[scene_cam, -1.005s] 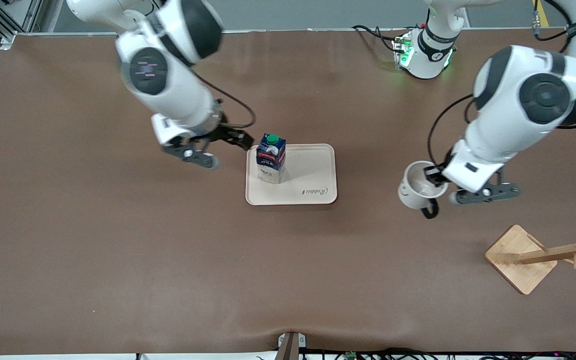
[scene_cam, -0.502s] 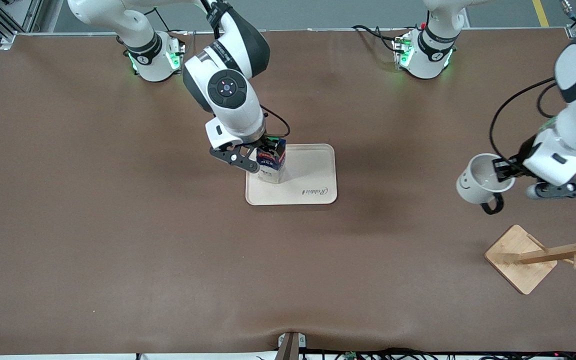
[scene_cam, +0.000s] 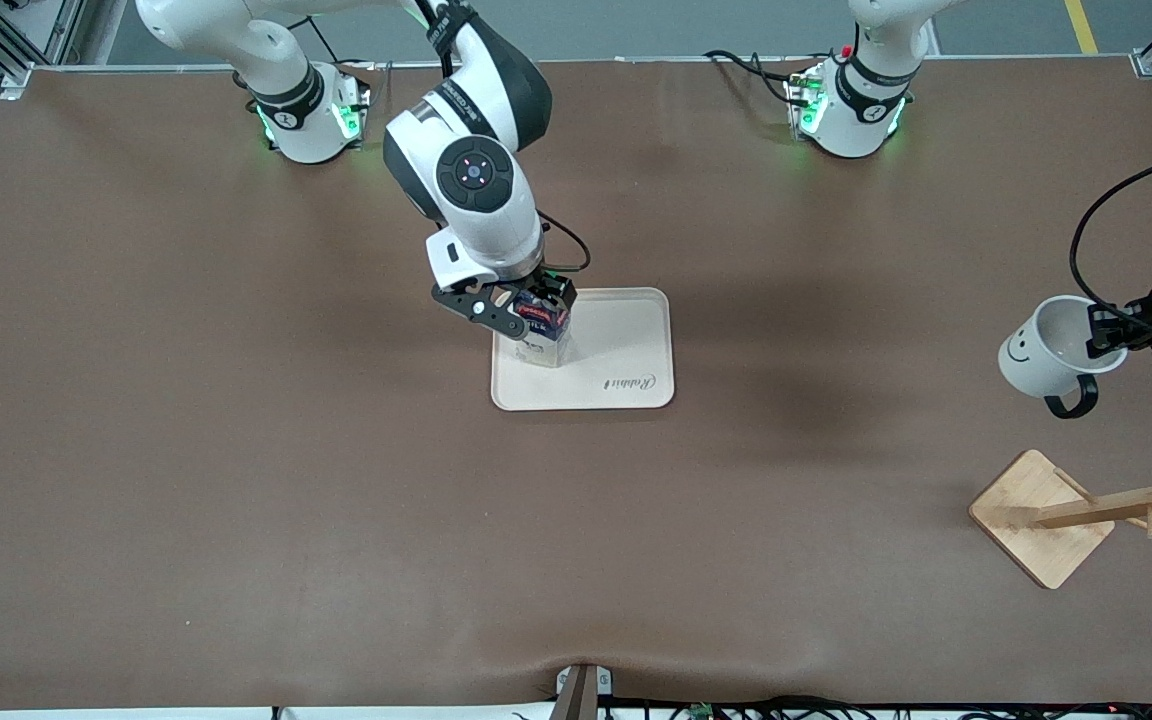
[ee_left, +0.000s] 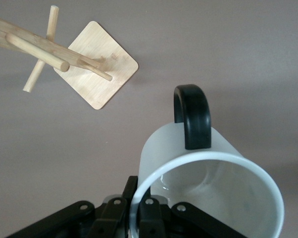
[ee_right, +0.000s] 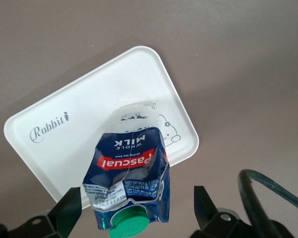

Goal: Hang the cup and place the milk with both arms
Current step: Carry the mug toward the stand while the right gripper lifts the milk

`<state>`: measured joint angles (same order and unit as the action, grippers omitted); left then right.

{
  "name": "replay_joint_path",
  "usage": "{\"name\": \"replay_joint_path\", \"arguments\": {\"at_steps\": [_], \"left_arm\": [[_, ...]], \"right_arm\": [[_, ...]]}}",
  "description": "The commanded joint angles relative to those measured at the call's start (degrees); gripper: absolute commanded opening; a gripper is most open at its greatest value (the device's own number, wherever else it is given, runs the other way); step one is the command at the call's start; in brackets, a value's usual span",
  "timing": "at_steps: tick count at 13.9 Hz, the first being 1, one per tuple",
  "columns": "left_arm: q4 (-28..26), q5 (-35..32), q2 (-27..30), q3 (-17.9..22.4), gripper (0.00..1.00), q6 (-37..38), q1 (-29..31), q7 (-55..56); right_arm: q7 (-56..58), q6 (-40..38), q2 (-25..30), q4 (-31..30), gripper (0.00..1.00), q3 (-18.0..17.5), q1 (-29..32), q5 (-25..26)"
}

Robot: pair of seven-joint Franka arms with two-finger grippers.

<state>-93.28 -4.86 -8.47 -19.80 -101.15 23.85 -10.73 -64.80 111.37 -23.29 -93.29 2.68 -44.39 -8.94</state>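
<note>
Seeing wooden rack (scene_cam: 1041,518) (ee_left: 97,69) low in the front view toward the left arm's end of the brown table (scene_cam: 236,450), square base lying flat, pegged post leaning out toward the frame edge. Moving up the frame, finding left gripper (scene_cam: 1108,335) (ee_left: 139,213) hanging in the air over bare tabletop near the rack, pinching the rim of the cup (scene_cam: 1046,350) (ee_left: 208,183), one finger inside the mouth and one outside. Noting cup tipped on its side, mouth turned toward the gripper, smiley face showing on the wall turned away from it, black handle pointing down the frame. In the left wrist view, catching handle and rack together, clearly apart. Reaching mid-frame, seeing cream tray (scene_cam: 626,350) (ee_right: 65,153) lying flat with "Rabbit" lettering near its lower edge. Finding the milk (scene_cam: 539,345) (ee_right: 131,173) standing upright on the tray, in the corner toward the right arm's end and farther from the camera, green cap up. Seeing right gripper (scene_cam: 524,305) (ee_right: 136,213) sitting low over the carton top, fingers spread and straddling it, one finger just beside the carton, the other showing a clear gap, so not clamping. Ending at the top of the frame with both green-lit bases (scene_cam: 311,110).
</note>
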Motion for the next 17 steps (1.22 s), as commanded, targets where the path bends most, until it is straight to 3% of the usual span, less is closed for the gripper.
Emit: {"name": "replay_joint_path", "arguments": {"at_steps": [1, 3, 4, 5, 6, 7, 12, 17], "left_arm": [[0.6, -0.8, 0.1, -0.4, 0.0, 1.0, 1.5, -3.6], [0.6, -0.8, -0.1, -0.4, 0.0, 0.6, 2.3, -5.2], [1.1, -0.9, -0.4, -0.4, 0.0, 0.4, 2.7, -6.0], [2.0, -0.9, -0.9, -0.4, 0.0, 0.4, 2.7, -7.7], [2.7, -0.8, -1.5, -0.4, 0.0, 0.4, 2.8, -9.0], [2.9, -0.9, -1.6, -0.4, 0.0, 0.4, 3.0, -9.1], [7.5, -0.3, -7.1, -0.4, 0.0, -1.3, 5.7, -10.7], [11.1, -0.2, -10.6, -0.4, 0.0, -2.8, 5.5, -10.8]], "right_arm": [[-1.2, 0.7, -1.1, -0.5, 1.0, 0.6, -1.4, 0.0], [-1.3, 1.0, -1.9, -0.4, 1.0, 0.7, -2.4, 0.0], [-1.3, 0.8, -2.2, -0.5, 0.89, 0.6, -2.3, 0.0], [-1.4, 0.5, -2.2, -0.3, 0.58, 0.6, -2.4, -0.1], [-1.4, 0.5, -2.2, -0.3, 0.14, 0.6, -2.4, -0.1], [-1.9, 0.3, -2.2, 0.2, 0.0, 0.6, -2.1, -0.7], [-4.4, -3.0, -0.9, 2.6, 0.0, 0.8, 1.3, -2.9], [1.3, -24.8, 0.6, 12.6, 0.0, 1.1, 10.5, -2.2]]}}
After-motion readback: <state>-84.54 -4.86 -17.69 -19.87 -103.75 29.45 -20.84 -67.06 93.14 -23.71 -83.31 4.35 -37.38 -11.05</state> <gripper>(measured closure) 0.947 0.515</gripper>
